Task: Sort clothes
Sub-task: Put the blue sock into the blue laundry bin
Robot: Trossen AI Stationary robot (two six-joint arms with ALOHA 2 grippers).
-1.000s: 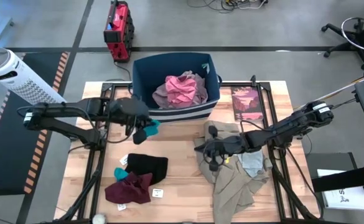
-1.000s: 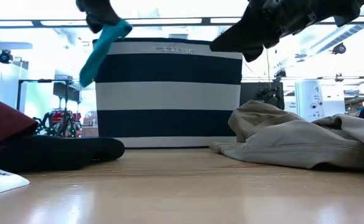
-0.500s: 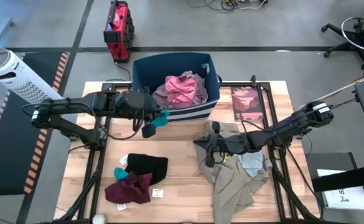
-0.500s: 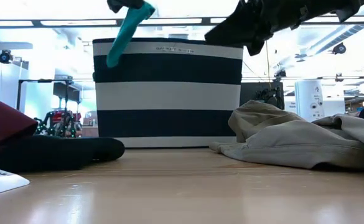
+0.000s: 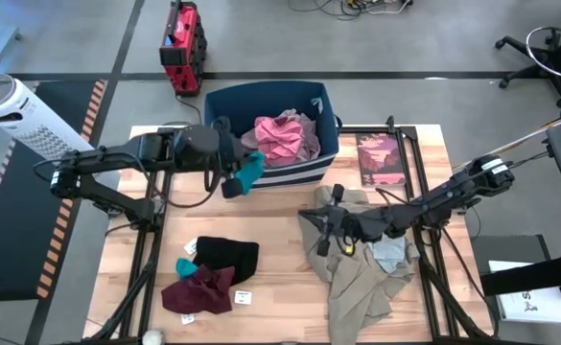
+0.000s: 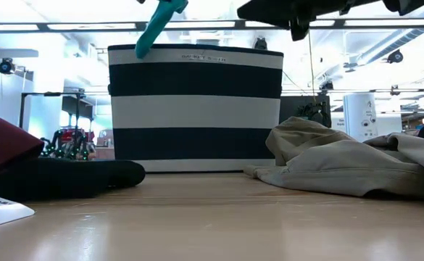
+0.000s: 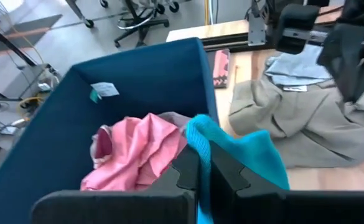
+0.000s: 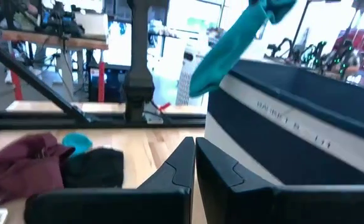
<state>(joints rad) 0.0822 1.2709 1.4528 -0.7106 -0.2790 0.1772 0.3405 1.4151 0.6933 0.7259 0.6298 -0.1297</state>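
A teal piece (image 5: 250, 173) hangs from my left gripper (image 5: 232, 184), which is shut on it just above the near left rim of the navy striped bin (image 5: 224, 103). Pink garments (image 5: 282, 136) lie inside the bin. My right gripper (image 5: 322, 240) is shut on nothing and hovers over the left edge of the khaki trousers (image 5: 359, 283), which lie spread on the table. A pale grey piece (image 5: 390, 252) lies on the trousers. Black (image 5: 228, 257), maroon (image 5: 201, 291) and small teal (image 5: 186, 267) pieces lie at the near left. My left gripper pinches the teal piece's upper end (image 7: 200, 132) between its two fingers, which slant down from the table's left. The piece is lifted clear and hangs slack below the fingers (image 6: 156, 27), in front of the bin's top edge.
A reddish book (image 5: 381, 159) lies flat to the right of the bin. Small white tags (image 5: 244, 298) lie near the maroon piece. Bare wood shows in the middle of the table, between the black piece and the trousers.
My left gripper has risen and moved toward the table's right and far edge, carrying the teal piece up to the bin's near rim; the gripper has rolled on the way. My right gripper has lifted a little above the trousers and tipped toward level.
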